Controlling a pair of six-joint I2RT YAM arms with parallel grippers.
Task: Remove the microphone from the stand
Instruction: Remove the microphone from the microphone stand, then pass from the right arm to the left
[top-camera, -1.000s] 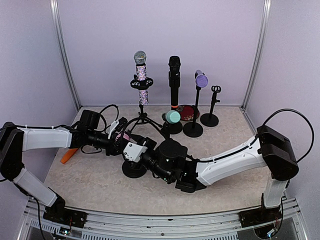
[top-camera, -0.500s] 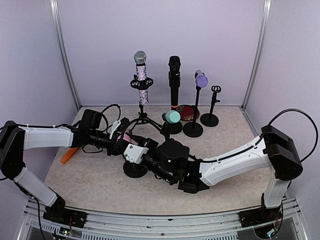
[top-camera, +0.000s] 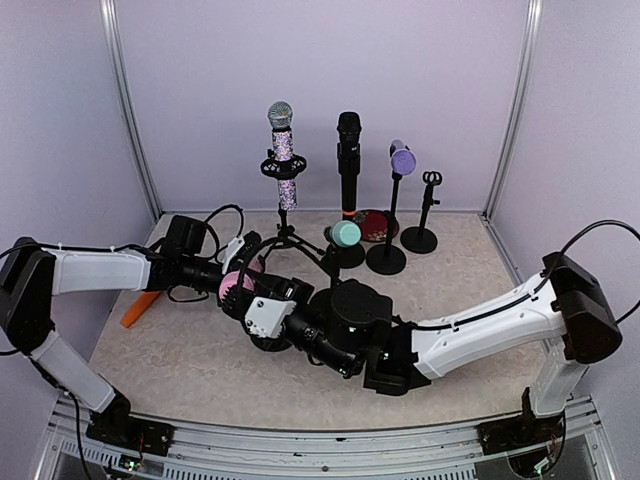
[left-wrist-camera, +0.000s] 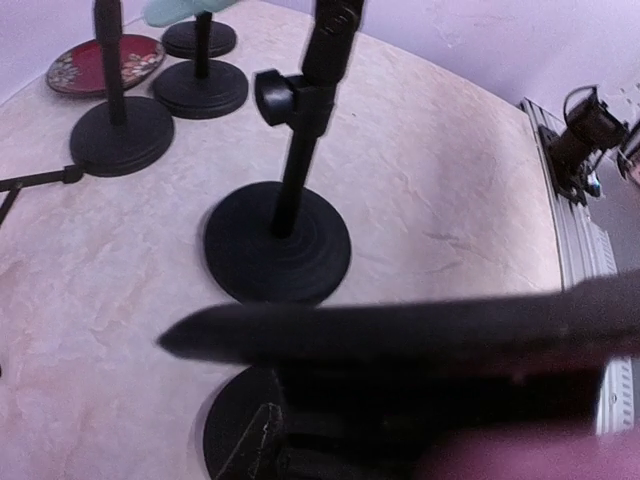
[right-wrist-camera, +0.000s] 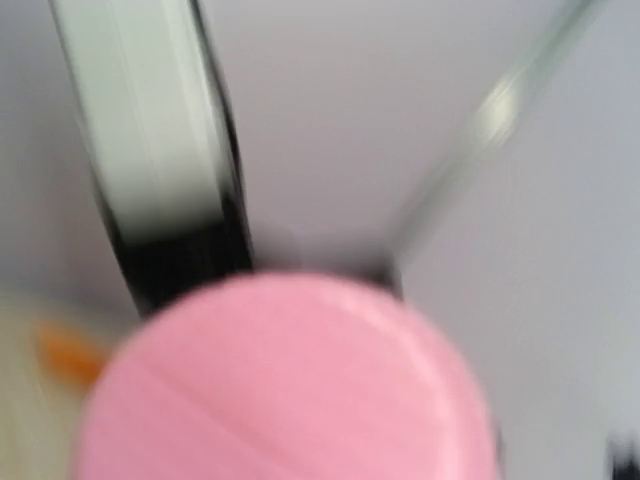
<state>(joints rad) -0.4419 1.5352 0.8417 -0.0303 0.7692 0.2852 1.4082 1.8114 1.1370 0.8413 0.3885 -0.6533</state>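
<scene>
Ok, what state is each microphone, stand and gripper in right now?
Pink microphone: tilted low, between both grippers.
Sparkly microphone: mounted upright.
Black microphone: mounted upright.
Purple-headed microphone: mounted, head up.
Teal-headed microphone: mounted low, tilted.
Clip stand: empty.
Left gripper: grip unclear.
Right gripper: grip unclear.

Left arm (top-camera: 100, 271) low and stretched from left edge toward centre, left gripper (top-camera: 240, 283) at mid-frame. Right arm (top-camera: 480, 320) low, reaching in from lower right, right gripper (top-camera: 262, 318) just beside it (neither grip readable).
</scene>
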